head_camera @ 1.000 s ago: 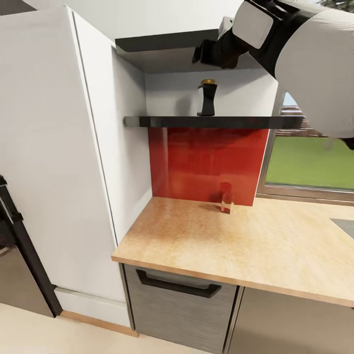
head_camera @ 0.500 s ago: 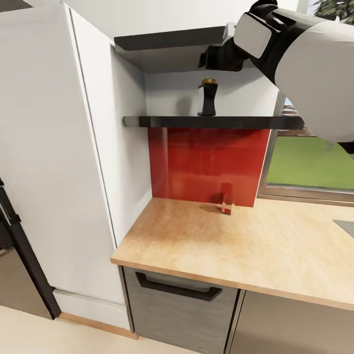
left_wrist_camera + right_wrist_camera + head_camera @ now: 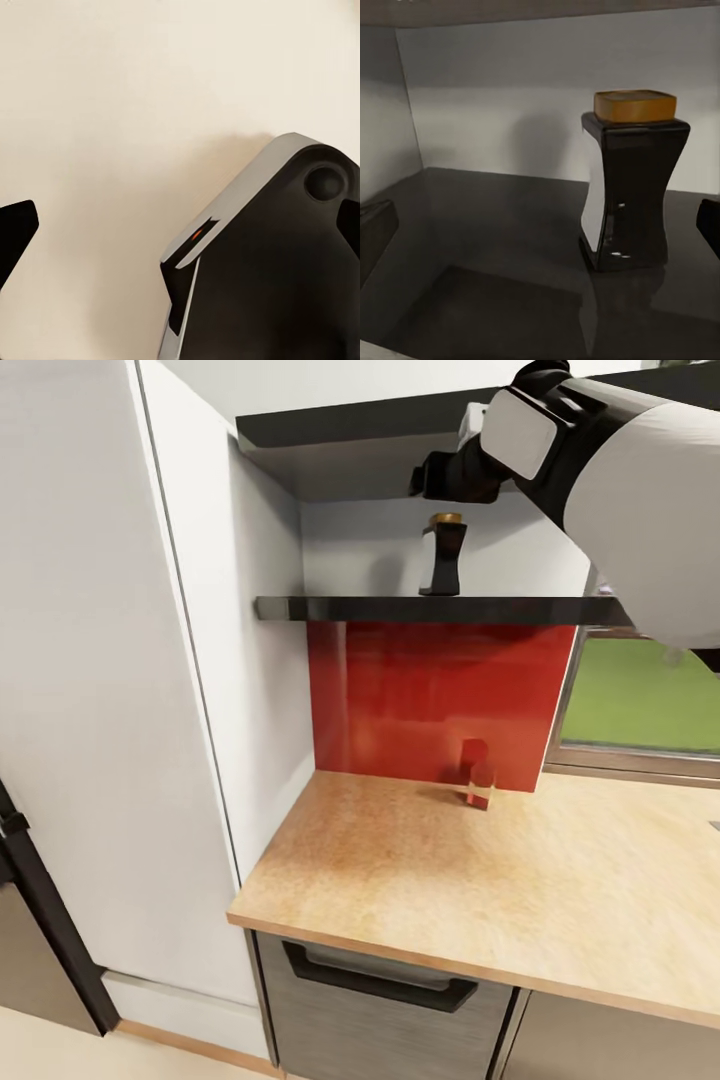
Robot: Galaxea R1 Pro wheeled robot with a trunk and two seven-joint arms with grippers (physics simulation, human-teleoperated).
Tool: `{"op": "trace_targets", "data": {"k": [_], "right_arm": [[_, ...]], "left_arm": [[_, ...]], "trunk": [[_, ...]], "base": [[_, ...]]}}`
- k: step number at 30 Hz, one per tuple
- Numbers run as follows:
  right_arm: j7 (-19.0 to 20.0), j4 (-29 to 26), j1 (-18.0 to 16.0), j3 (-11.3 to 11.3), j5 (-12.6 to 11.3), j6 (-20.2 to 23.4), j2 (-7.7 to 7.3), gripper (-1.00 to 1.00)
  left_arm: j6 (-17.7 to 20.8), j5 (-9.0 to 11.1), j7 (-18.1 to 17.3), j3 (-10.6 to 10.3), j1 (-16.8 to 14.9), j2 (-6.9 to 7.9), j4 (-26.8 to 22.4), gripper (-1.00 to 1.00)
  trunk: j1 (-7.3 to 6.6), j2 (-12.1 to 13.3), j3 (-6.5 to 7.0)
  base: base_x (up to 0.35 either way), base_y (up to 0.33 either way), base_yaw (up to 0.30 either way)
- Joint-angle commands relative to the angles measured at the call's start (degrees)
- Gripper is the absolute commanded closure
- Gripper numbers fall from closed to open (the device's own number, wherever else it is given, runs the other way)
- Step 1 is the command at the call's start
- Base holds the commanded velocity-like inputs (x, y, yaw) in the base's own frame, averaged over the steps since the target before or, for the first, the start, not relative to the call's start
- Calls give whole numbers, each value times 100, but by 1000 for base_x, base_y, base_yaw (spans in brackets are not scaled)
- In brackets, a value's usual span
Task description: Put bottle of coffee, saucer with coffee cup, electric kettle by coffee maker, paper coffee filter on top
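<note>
Kitchen shelf (image 3: 340,608) holds the bottle of coffee (image 3: 443,555), untouched; right gripper (image 3: 440,468) above it, aperture indeterminable.

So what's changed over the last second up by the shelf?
The whole head view shifted, so the camera moved, not the objects. The right pincer stays raised near the bottle of coffee, holding nothing. The bottle remains upright on the shelf; the red shaker stays on the kitchen countertop.

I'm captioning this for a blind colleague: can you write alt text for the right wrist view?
A dark bottle with a gold-yellow cap stands upright on a glossy dark shelf, ahead of the camera. Pale walls close the shelf in behind and to one side, and dark pincer tips show at both edges of the picture.
</note>
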Motion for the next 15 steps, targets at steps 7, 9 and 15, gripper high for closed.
{"op": "trace_targets", "data": {"k": [7,9,15], "right_arm": [[-57,11,-9,-43,-18,-15,-16,-100],[-58,11,-9,-43,-18,-16,-42,-100],[-54,12,-9,-36,-18,-17,-182,-100]], "left_arm": [[2,35,-60,44,1,-20,7,-100],[1,35,-60,44,1,-20,11,-100],[2,26,-60,44,-2,-30,15,-100]], "trunk": [[2,-6,-8],[2,-6,-8],[2,-6,-8]], "base": [[14,7,0],[2,1,0],[0,-2,0]]}}
